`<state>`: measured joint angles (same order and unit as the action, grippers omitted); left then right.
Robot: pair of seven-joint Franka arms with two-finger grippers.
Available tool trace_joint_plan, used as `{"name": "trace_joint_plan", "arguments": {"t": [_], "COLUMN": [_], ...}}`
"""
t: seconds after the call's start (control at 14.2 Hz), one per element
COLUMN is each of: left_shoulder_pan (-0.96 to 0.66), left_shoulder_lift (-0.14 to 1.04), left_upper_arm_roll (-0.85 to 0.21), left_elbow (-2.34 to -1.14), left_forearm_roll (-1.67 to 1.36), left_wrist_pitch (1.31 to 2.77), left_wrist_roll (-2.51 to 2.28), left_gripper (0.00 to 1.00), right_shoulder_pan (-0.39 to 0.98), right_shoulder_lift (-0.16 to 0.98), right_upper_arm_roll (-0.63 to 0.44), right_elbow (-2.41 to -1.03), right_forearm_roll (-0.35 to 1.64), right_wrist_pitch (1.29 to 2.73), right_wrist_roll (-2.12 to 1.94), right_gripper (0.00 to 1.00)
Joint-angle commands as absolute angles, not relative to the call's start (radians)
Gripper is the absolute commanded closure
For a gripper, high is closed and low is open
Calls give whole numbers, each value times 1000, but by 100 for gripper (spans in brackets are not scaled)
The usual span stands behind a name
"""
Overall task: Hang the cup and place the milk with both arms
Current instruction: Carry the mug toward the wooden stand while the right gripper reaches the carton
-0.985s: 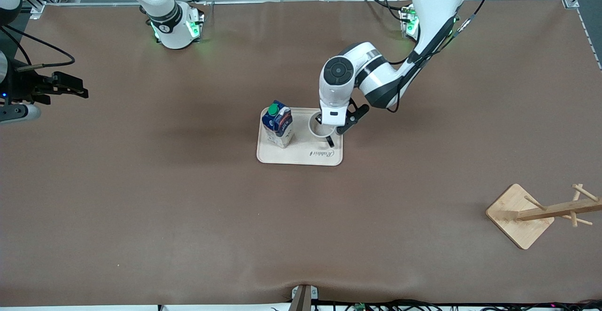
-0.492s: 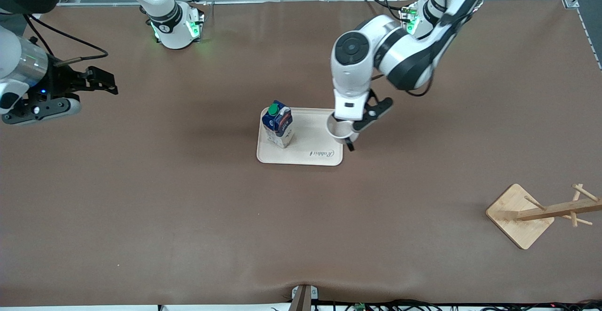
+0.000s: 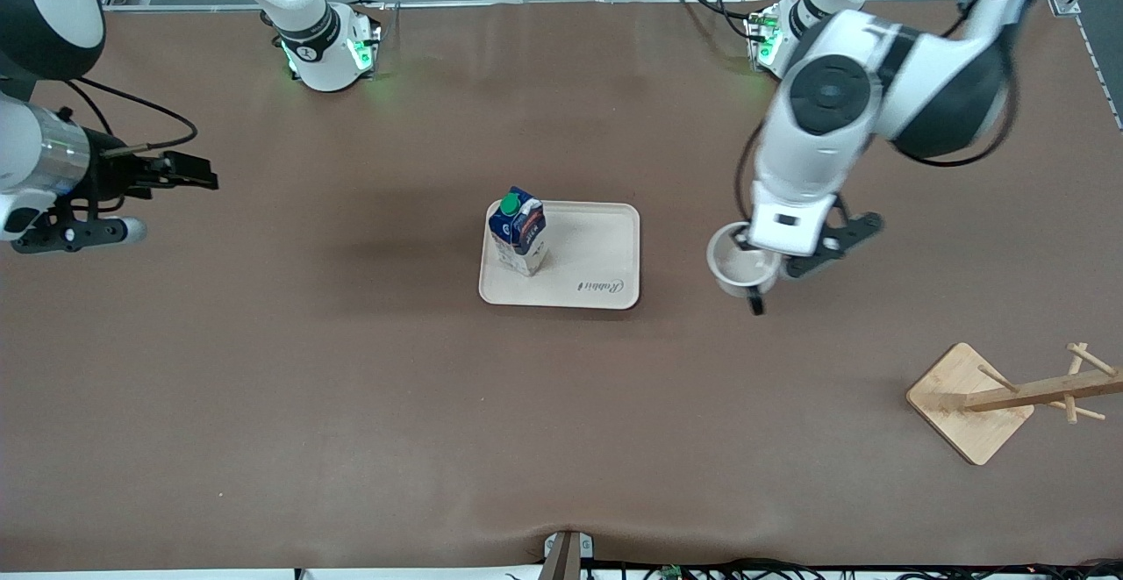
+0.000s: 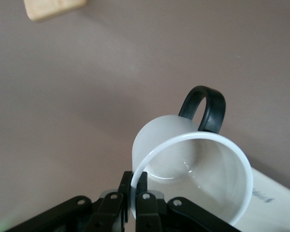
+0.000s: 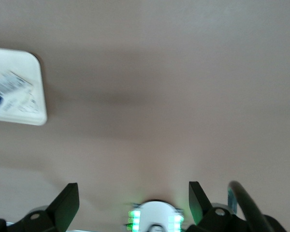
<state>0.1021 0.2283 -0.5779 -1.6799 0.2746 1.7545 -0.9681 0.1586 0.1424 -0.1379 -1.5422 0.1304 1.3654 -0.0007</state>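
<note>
The white cup (image 3: 735,268) with a black loop handle hangs in my left gripper (image 3: 761,255), off the tray and over bare table toward the left arm's end. In the left wrist view the gripper (image 4: 135,191) is shut on the rim of the cup (image 4: 193,159), one finger inside and one outside, with the handle pointing away. The smiley face is hidden. The dark blue milk carton (image 3: 519,231) with a green cap stands upright on the beige tray (image 3: 597,255). My right gripper (image 3: 203,175) is open and empty, up over the right arm's end of the table, well away from the carton.
A wooden cup rack (image 3: 1009,396) with pegs on a square base stands near the left arm's end, nearer the front camera than the cup. Its base corner shows in the left wrist view (image 4: 53,7). The right wrist view shows the tray (image 5: 24,92) and the right arm's base (image 5: 154,217).
My left gripper lifted the cup off the tray and carried it toward the left arm's end of the table. My right gripper shifted slightly toward the tray.
</note>
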Motion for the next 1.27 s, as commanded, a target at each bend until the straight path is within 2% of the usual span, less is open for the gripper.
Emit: {"name": "trace_joint_plan", "arguments": {"t": [0.0,0.28,0.42,0.56,0.84,0.98,1.2], "left_shoulder_pan": [188,308,365,409,521,548,580], "left_shoulder_lift": [187,167,161,167,210,239,261], "left_upper_arm_roll": [-588,-584,-583,-581,-569,-565,-554], "left_elbow": [-1640,-1614,-1605,-1583,-1503,-1477,-1465], "left_forearm_roll": [236,236,244,256,253,255,261], "left_wrist_pitch": [1663,1625,1624,1626,1635,1641,1680], "left_wrist_roll": [-792,-568,-447,-346,-85,-34,28], "left_gripper": [100,100,100,100,100,100,100], "right_shoulder_pan": [179,320,417,504,665,678,739], "right_shoulder_lift": [201,189,184,129,144,155,182], "right_upper_arm_roll": [-132,-130,-130,-129,-127,-129,-130], "right_elbow": [-1580,-1647,-1739,-1862,-1876,-1875,-1873], "right_forearm_roll": [233,270,273,276,293,433,457], "right_wrist_pitch": [1387,1460,1498,1685,1865,1902,2030], "right_wrist_roll": [212,543,723,866,1123,1127,1192], "right_gripper": [0,0,0,0,0,0,0]}}
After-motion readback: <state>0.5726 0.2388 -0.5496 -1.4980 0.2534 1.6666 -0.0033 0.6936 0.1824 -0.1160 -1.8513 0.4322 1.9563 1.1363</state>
